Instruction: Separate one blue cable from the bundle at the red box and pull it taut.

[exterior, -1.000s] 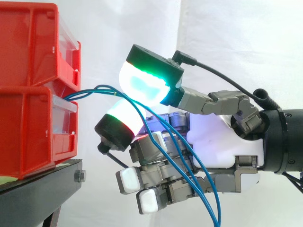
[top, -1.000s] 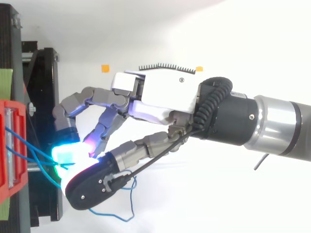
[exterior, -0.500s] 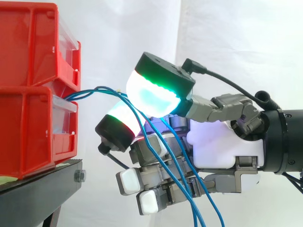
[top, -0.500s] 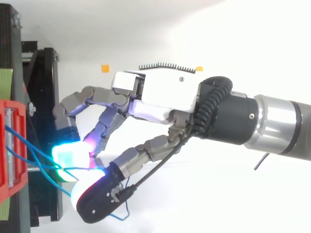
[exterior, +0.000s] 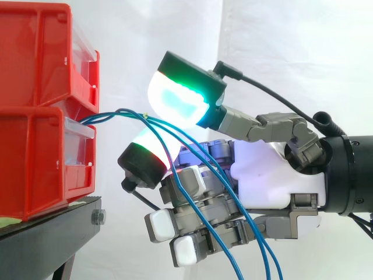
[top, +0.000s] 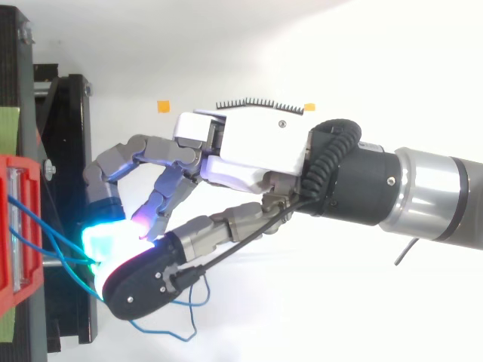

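Two red bins [exterior: 35, 116] sit stacked on a black stand [exterior: 52, 227], and you can place everything else from them. Behind and to the right of the bins hangs a white curtain [exterior: 291, 46]. From above, you see a plain white surface [top: 302, 45] spreading away from the bins, with two small orange markers [top: 163, 105] well out from them. Strips of green [top: 7, 124] lie on the stand beside the bins. Each bin front carries a clear label holder [exterior: 78, 143]; any print on it is too small for you to read. The blue cables [exterior: 119, 111] leave the gap between the two bin fronts, arc outward and then slope down away from the bins, loose rather than taut. Just off the bin fronts your hand [exterior: 274, 175] has two large glowing pads [exterior: 178, 99] closed toward each other on those strands, pinching them. Its other fingers curl underneath, further from the bins, and the cables run across them.
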`<state>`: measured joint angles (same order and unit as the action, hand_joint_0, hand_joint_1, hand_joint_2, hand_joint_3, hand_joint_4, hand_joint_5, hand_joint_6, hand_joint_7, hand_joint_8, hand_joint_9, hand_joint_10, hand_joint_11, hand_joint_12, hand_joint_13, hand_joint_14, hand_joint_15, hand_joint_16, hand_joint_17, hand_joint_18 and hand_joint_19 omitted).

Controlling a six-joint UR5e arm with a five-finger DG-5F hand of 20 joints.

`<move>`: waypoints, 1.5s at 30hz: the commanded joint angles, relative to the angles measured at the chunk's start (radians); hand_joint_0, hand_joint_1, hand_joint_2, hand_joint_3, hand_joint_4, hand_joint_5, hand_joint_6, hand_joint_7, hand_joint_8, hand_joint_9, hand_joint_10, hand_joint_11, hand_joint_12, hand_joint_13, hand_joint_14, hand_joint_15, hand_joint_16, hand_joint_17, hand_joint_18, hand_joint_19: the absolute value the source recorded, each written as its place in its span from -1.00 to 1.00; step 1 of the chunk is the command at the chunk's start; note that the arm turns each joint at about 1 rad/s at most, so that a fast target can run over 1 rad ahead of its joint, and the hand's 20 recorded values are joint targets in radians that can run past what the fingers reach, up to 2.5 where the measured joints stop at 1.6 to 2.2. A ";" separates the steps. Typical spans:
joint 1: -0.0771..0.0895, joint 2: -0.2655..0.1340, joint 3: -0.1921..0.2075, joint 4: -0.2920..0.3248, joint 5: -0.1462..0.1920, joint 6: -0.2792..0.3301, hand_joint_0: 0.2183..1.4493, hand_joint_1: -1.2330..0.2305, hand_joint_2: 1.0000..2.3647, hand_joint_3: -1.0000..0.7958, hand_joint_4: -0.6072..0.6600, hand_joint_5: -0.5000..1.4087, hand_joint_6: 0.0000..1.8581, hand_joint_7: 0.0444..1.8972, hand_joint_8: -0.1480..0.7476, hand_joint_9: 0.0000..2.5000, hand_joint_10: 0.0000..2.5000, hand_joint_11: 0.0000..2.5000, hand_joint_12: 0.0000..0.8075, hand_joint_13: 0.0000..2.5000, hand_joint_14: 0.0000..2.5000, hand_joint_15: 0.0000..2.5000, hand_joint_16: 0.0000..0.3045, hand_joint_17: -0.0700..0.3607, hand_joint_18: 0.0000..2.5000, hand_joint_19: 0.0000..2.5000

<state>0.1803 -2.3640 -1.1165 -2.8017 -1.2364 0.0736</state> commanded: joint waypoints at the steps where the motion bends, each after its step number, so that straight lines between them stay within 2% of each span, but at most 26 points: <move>1: 0.001 -0.001 0.000 -0.001 0.000 0.000 -0.32 -0.27 -1.00 -0.44 0.06 -0.62 -0.06 0.34 0.07 -0.10 -0.97 -0.08 0.01 -0.22 -0.98 -0.48 -0.68 -0.17 -0.36 -0.41; 5: 0.001 0.000 0.001 -0.004 0.000 0.000 -0.29 -0.42 -0.98 -0.29 0.05 -0.63 -0.07 0.37 0.08 -0.12 -0.98 -0.09 0.03 -0.23 -0.98 -0.49 -0.68 -0.16 -0.36 -0.41; 8: 0.001 0.000 0.000 -0.004 0.000 0.000 -0.28 -0.45 -0.99 -0.34 0.08 -0.64 -0.07 0.35 0.06 -0.13 -0.97 -0.08 0.02 -0.23 -0.98 -0.49 -0.68 -0.16 -0.37 -0.41; 10: 0.002 0.000 0.001 -0.005 0.000 0.000 -0.35 -0.39 -1.00 -0.44 0.10 -0.64 -0.07 0.33 0.08 -0.12 -0.97 -0.08 0.03 -0.23 -0.98 -0.48 -0.68 -0.16 -0.37 -0.40; 17: 0.001 0.000 0.001 -0.005 -0.002 0.000 -0.52 -0.19 -1.00 -0.44 0.11 -0.62 -0.08 0.28 0.12 -0.09 -0.97 -0.10 0.08 -0.21 -0.98 -0.49 -0.65 -0.11 -0.33 -0.41; 21: 0.001 0.000 0.001 -0.007 -0.002 0.000 -0.55 -0.17 -1.00 -0.44 0.12 -0.62 -0.08 0.27 0.14 -0.08 -0.98 -0.11 0.10 -0.20 -0.98 -0.49 -0.63 -0.09 -0.32 -0.42; 23: 0.001 0.000 0.000 -0.009 -0.002 0.000 -0.55 -0.20 -1.00 -0.44 0.12 -0.62 -0.08 0.28 0.14 -0.09 -0.98 -0.12 0.11 -0.20 -0.98 -0.49 -0.63 -0.09 -0.31 -0.42; 24: 0.001 0.000 0.000 -0.009 -0.002 0.000 -0.52 -0.29 -1.00 -0.44 0.12 -0.62 -0.09 0.30 0.12 -0.09 -0.98 -0.11 0.09 -0.21 -0.98 -0.49 -0.64 -0.11 -0.33 -0.41; 26: 0.001 0.000 0.000 -0.007 0.000 0.000 -0.45 -0.34 -1.00 -0.44 0.11 -0.62 -0.09 0.31 0.10 -0.10 -0.97 -0.10 0.06 -0.21 -0.98 -0.48 -0.66 -0.13 -0.34 -0.41; 30: 0.002 0.000 0.000 -0.007 0.000 0.000 -0.38 -0.39 -1.00 -0.44 0.09 -0.63 -0.10 0.33 0.07 -0.11 -0.97 -0.09 0.04 -0.22 -0.98 -0.48 -0.67 -0.14 -0.35 -0.40; 34: 0.002 0.000 0.001 -0.009 -0.002 0.000 -0.55 -0.29 -1.00 -0.44 0.12 -0.63 -0.09 0.28 0.12 -0.10 -0.98 -0.11 0.10 -0.20 -0.98 -0.49 -0.63 -0.09 -0.32 -0.42; 40: 0.002 0.000 0.000 -0.007 -0.002 0.000 -0.65 -0.23 -1.00 -0.44 0.14 -0.63 -0.10 0.24 0.18 -0.09 -0.98 -0.12 0.16 -0.18 -0.98 -0.50 -0.59 -0.02 -0.28 -0.44; 45: 0.002 0.000 0.001 -0.009 -0.002 0.000 -0.69 -0.42 -1.00 -0.44 0.16 -0.63 -0.10 0.25 0.19 -0.10 -0.98 -0.12 0.17 -0.19 -0.98 -0.51 -0.58 -0.01 -0.27 -0.45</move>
<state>0.1823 -2.3638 -1.1164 -2.8089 -1.2379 0.0737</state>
